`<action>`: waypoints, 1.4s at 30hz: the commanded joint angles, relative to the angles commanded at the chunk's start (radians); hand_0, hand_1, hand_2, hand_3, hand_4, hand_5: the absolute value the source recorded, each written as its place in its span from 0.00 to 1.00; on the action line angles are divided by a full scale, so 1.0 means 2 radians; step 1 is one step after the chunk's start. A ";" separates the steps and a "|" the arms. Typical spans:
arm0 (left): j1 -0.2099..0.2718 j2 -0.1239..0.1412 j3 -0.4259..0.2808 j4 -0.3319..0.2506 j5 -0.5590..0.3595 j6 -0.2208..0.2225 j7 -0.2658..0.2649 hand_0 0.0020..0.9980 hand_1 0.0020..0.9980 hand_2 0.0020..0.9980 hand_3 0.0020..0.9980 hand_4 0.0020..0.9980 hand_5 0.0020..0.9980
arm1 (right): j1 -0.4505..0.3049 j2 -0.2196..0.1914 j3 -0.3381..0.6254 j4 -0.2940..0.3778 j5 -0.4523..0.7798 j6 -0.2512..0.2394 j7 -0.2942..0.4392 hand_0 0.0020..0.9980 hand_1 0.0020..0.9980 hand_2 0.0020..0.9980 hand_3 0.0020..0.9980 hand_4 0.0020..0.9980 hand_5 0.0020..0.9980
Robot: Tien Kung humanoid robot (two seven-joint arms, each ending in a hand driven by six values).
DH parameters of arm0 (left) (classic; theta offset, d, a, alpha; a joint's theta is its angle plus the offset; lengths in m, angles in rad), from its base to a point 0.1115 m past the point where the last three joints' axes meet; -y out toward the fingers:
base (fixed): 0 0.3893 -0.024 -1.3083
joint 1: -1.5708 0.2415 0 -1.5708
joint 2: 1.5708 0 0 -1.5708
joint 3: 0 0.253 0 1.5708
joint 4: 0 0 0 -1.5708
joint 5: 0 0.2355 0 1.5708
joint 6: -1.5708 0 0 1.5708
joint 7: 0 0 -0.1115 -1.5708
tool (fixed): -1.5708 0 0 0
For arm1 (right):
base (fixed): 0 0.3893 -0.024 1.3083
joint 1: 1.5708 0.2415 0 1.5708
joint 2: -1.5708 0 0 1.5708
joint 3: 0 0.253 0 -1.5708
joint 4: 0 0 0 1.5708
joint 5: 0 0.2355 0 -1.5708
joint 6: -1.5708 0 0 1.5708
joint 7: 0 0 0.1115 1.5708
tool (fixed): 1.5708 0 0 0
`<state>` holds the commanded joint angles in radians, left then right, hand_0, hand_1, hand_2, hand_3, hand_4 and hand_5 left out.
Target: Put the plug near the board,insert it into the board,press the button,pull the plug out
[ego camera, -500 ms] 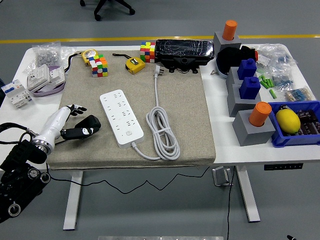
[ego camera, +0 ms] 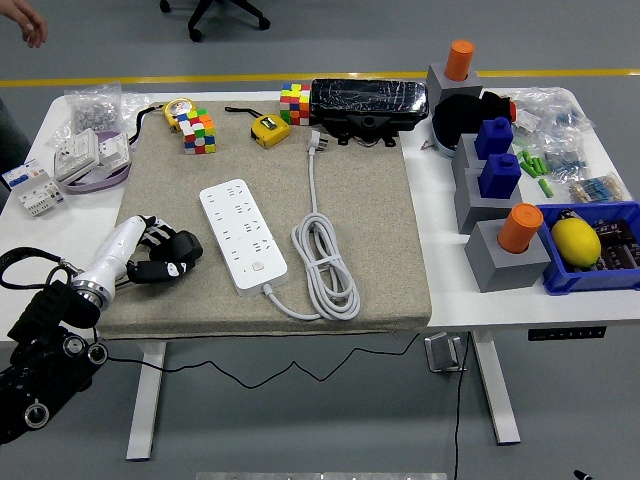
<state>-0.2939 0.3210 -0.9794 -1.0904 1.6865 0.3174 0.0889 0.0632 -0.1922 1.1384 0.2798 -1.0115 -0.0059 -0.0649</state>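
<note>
We see the left hand [ego camera: 160,250] lying on the left part of the grey mat [ego camera: 370,240], its black fingers curled around a black plug [ego camera: 178,258] that rests on the mat. The white forearm runs back toward the near left corner, where the dark arm leaves the tabletop [ego camera: 445,260]. We cannot see the right hand at all.

Just right of the held plug, apart from it, the white power strip [ego camera: 241,234] lies at a slant on the mat, its round button [ego camera: 258,267] at the near end. The strip's own white cable [ego camera: 325,262] leaves that near end, loops in a coil to the right, then runs straight toward the far edge, ending in a white plug [ego camera: 315,143].

Along the far side of the mat we find two colourful cubes [ego camera: 199,131], one by the left and one further right, and a yellow tape measure [ego camera: 269,130]. A black box [ego camera: 368,103] sits to the right of them. On the right of the tabletop stand grey blocks [ego camera: 500,255] topped with orange and blue pieces, and a blue bin [ego camera: 590,250] holds a yellow lemon [ego camera: 576,241]. At the far left corner a person's hand [ego camera: 28,22] shows above the floor.
</note>
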 joint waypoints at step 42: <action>-0.062 -0.013 0.051 0.014 -0.065 -0.028 0.000 0.36 0.34 0.40 0.51 0.62 0.00 | 0.002 -0.002 0.002 0.002 -0.001 -0.001 0.000 0.65 0.65 0.64 0.57 1.00 0.57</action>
<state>-0.4186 0.2951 -0.8770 -1.0618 1.5559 0.2610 0.0898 0.0670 -0.1969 1.1422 0.2845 -1.0140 -0.0071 -0.0648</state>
